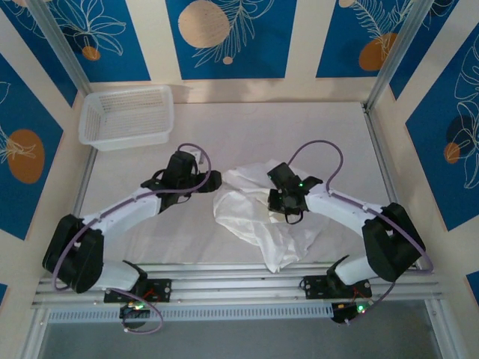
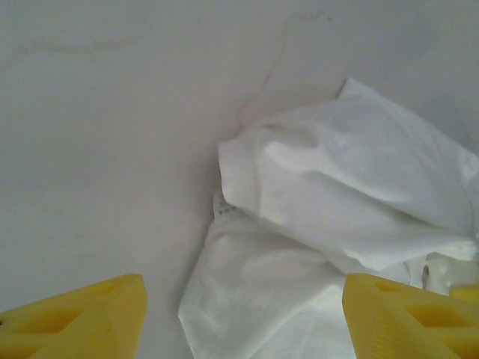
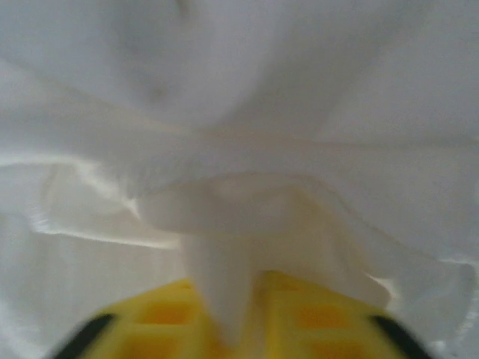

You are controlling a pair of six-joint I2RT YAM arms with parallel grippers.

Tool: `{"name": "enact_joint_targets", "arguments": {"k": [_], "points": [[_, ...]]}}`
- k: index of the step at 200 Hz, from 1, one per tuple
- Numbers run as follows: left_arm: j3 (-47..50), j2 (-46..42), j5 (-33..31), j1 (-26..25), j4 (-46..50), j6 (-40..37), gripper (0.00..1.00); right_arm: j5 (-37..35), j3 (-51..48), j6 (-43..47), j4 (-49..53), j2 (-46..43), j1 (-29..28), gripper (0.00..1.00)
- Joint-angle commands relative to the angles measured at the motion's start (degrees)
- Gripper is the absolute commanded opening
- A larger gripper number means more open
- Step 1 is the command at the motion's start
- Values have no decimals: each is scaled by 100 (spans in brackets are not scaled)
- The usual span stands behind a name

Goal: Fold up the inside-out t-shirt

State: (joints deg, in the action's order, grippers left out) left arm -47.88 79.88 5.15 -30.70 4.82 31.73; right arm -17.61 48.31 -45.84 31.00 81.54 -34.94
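— What sits in the far left corner?
— A white mesh basket (image 1: pixel 126 116), upright on the pale surface (image 1: pixel 314 123), close to the back wall.
— And the walls?
— Cream, with blue panels (image 1: pixel 228 34) carrying white leaf drawings and orange discs.
— Anything along the near edge?
— Silver metal rails (image 1: pixel 239 277) running side to side. Metal posts (image 1: pixel 63 48) rise slanted at both back corners.

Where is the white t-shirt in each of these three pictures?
Top external: t-shirt crumpled just right of centre.
Left wrist: t-shirt in the right half and lower middle.
Right wrist: t-shirt across top and middle, a bunch pinched in the right fingers.
Shared landmark: white table cover beside it, top and left wrist views.
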Motion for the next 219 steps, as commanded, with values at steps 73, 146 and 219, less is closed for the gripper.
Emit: {"name": "enact_joint_targets", "arguments": {"k": [73,146,219], "points": [[-1594,2570,1861,187,-948,615,68,169,-695,6,-559,-3104,1001,0],[-2708,3769,2369,-124,-904,681,46,523,-671,-136,-571,-3106,1064,0],[-3510,1218,1108,99,861,-562,0,990,906,366,-298,-3179,1705,0]]}}
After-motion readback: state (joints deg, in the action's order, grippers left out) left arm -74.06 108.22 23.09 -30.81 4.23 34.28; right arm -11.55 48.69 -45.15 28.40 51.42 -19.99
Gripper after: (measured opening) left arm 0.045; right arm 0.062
